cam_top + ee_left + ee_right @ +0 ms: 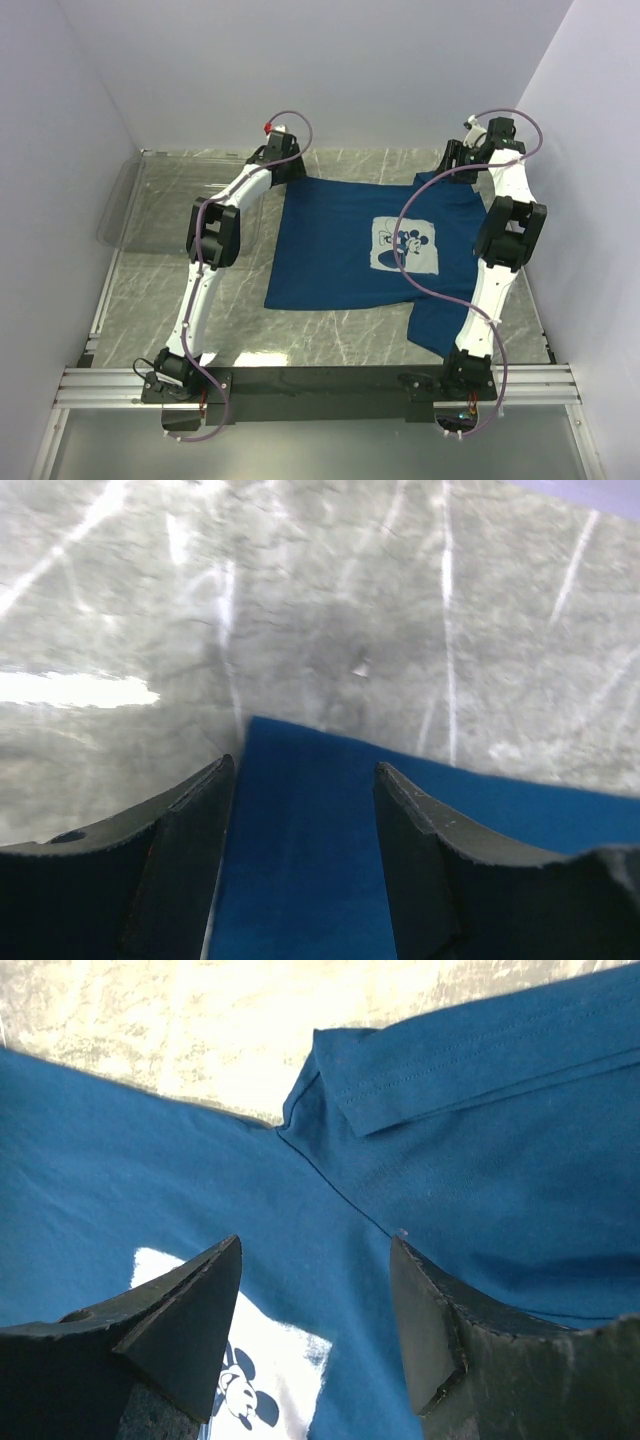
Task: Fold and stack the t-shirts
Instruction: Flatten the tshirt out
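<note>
A dark blue t-shirt [340,250] with a pale square cartoon-mouse print [406,245] lies flat on the marble table, hem to the left, sleeves to the right. My left gripper [283,160] hovers open over the shirt's far left corner; in the left wrist view the blue corner [310,820] lies between the open jaws [305,775]. My right gripper [470,158] hovers open over the far sleeve; in the right wrist view the gripper [315,1245] stands above the sleeve seam [340,1195] with the print [270,1360] below.
A clear plastic bin [150,200] sits at the left of the table. White walls close in left, right and back. A metal rail [320,385] runs along the near edge by the arm bases. Bare marble [330,335] lies in front of the shirt.
</note>
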